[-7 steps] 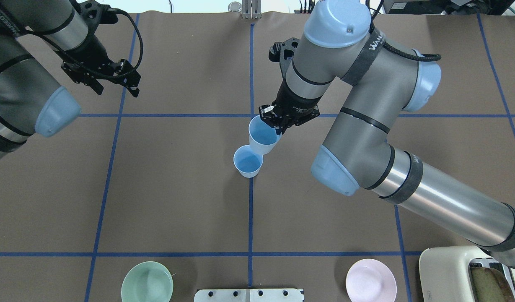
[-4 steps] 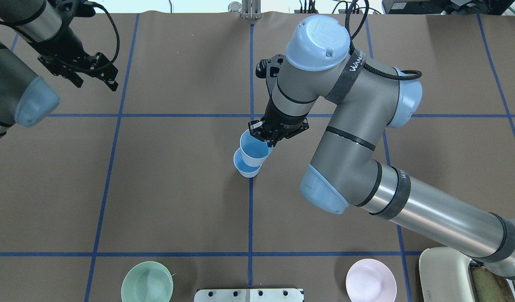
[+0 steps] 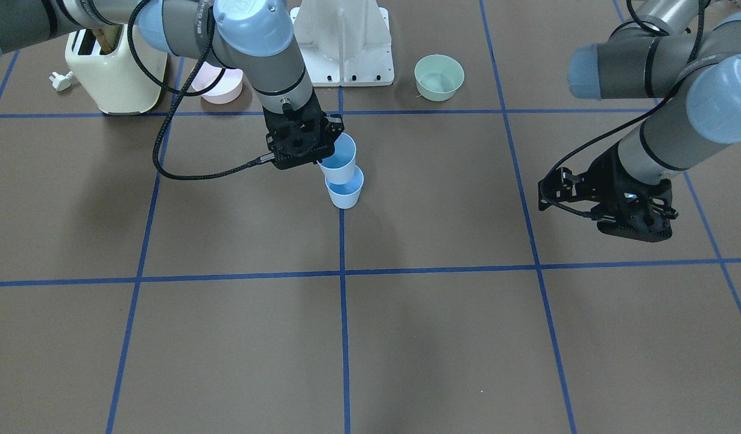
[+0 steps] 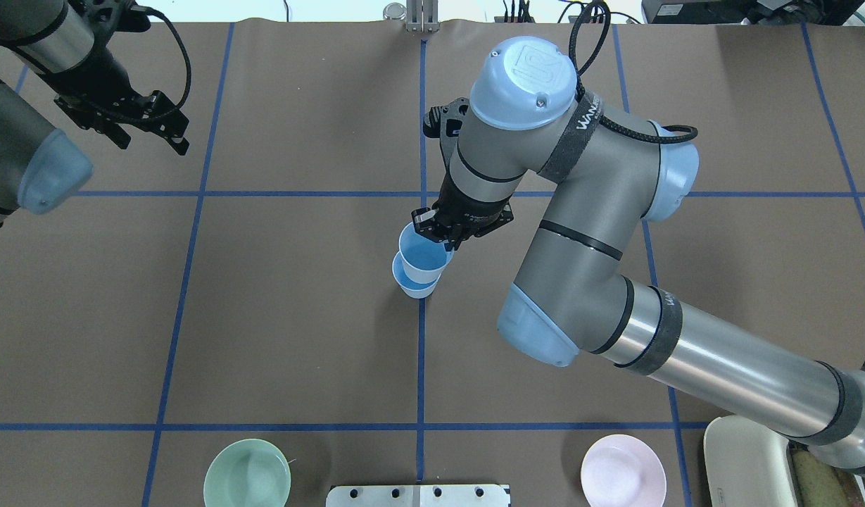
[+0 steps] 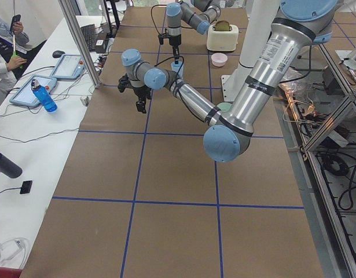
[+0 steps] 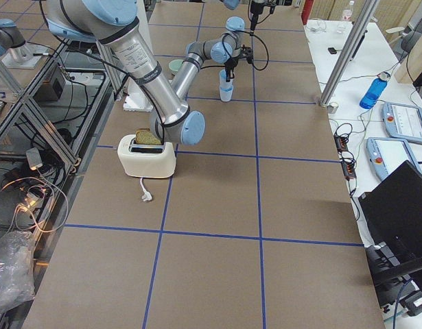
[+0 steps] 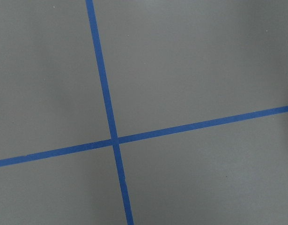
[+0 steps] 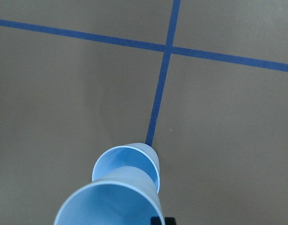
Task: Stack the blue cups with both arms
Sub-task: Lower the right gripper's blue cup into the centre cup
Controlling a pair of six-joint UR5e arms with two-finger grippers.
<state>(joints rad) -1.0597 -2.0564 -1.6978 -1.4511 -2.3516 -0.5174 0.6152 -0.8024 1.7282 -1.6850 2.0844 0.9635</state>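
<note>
One blue cup (image 4: 414,286) stands upright at the table's middle, on a blue tape line. My right gripper (image 4: 440,239) is shut on the rim of the second blue cup (image 4: 424,255) and holds it slightly tilted, its base dipping into the standing cup's mouth. The front view shows the held cup (image 3: 340,159) above the standing cup (image 3: 345,191). In the right wrist view the held cup (image 8: 113,204) overlaps the standing cup (image 8: 130,161). My left gripper (image 4: 153,141) is open and empty, far to the left over bare table.
A green bowl (image 4: 247,473) and a pink bowl (image 4: 623,472) sit near the robot's edge, either side of the white base (image 4: 418,495). A cream toaster (image 4: 770,461) stands at the near right corner. Blue tape lines grid the brown table (image 4: 298,338).
My right gripper has carried its cup left and down, from beside the standing cup to onto its mouth. My left arm has drawn back further left, still open.
</note>
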